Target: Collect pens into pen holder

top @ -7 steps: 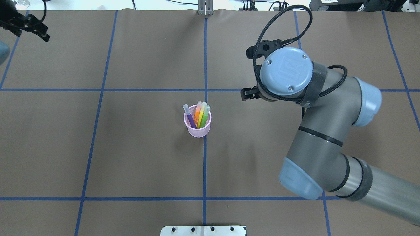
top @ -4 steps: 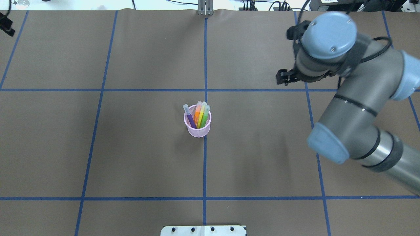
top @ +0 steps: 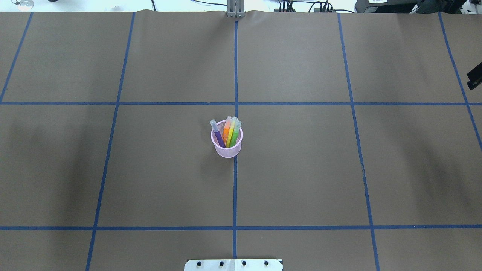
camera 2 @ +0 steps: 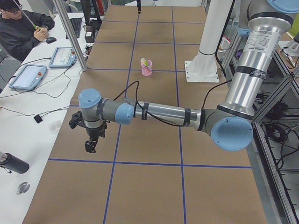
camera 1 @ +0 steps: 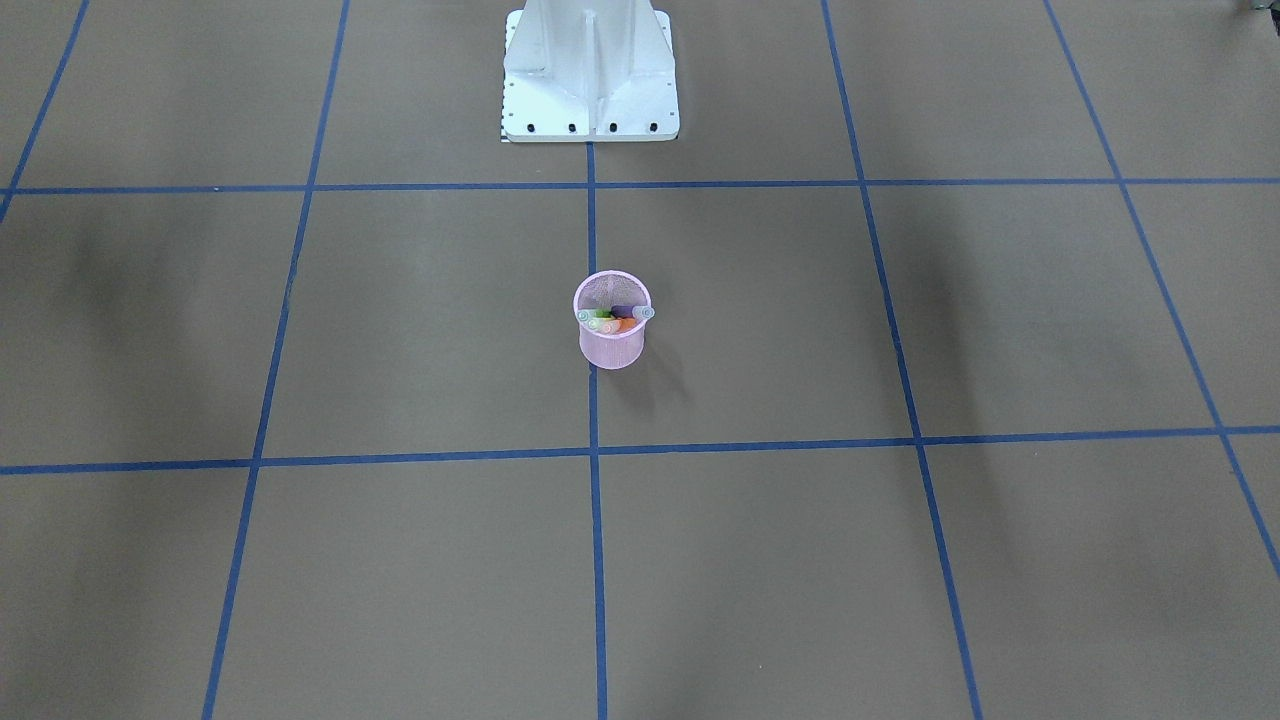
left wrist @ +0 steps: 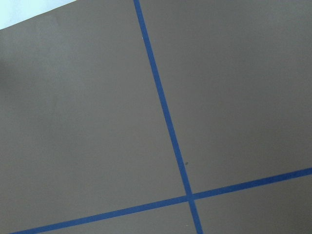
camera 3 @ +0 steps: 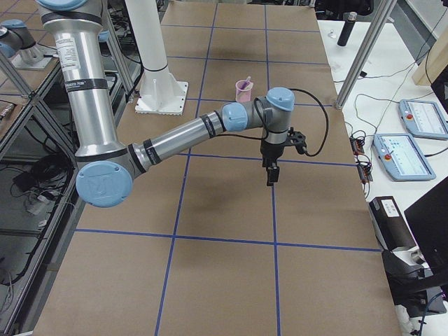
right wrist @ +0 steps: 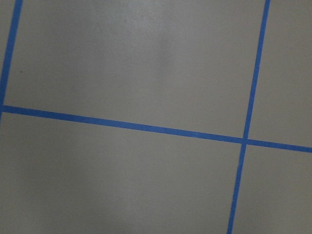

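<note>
Right gripper (camera 3: pixel 270 175), left gripper (camera 2: pixel 90 145) swung well clear, left jaws open, right jaw state unclear; four pens (top: pixel 230 132) stand in holder (top: pixel 227 151); task looks done.

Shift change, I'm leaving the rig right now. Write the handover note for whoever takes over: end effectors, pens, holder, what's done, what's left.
Left end effector: hangs over the table near its left end, far from the holder; open.
Right end effector: hangs near the table's right end; open or shut cannot be told.
Pen holder: upright at the table's centre.
Pens: purple pen, orange pen, yellow pen and green pen stand inside it, caps up.
Done: all four collected.
Left: no pen shows outside the holder.
</note>
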### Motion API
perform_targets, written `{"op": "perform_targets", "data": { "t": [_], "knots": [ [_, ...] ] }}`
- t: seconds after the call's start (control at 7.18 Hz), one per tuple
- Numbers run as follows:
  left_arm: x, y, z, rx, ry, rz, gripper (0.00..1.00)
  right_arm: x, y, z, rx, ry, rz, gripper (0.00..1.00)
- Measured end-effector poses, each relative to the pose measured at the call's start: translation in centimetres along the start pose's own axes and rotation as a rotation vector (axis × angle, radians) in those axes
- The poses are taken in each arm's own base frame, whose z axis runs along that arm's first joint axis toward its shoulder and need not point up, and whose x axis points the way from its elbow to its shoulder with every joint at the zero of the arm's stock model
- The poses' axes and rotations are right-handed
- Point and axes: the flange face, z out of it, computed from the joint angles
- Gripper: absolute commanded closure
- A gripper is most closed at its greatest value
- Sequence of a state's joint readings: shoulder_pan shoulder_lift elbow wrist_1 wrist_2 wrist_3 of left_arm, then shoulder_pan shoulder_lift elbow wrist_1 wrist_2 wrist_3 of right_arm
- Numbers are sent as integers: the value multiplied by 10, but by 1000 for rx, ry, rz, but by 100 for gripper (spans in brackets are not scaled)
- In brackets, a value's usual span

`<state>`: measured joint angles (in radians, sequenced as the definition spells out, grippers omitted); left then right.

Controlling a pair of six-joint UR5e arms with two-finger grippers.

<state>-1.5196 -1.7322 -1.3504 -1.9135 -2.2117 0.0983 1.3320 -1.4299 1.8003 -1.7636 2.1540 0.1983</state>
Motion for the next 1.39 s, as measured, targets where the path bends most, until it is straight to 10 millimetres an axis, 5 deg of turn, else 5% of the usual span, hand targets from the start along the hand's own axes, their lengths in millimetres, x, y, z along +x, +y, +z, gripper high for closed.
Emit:
{"op": "perform_targets", "data": {
  "t": [0.28, 0.42, 0.7, 0.97, 1.39],
  "knots": [
    [-10, 34, 10, 27, 22, -3, 0, 94, 4, 50, 19, -126, 75, 0],
    [0, 40, -9, 7, 59, -46, 0, 134, 13, 70, 40, -154, 69, 0],
    [36, 50, -59, -58, 88, -122, 0, 183, 42, 83, 59, -175, 92, 0],
    [48, 66, -71, -95, 96, -156, 0, 198, 63, 67, 87, -185, 125, 0],
    [42, 74, -62, -120, 99, -167, 0, 155, 84, -2, 51, -187, 178, 0]
  ]
}}
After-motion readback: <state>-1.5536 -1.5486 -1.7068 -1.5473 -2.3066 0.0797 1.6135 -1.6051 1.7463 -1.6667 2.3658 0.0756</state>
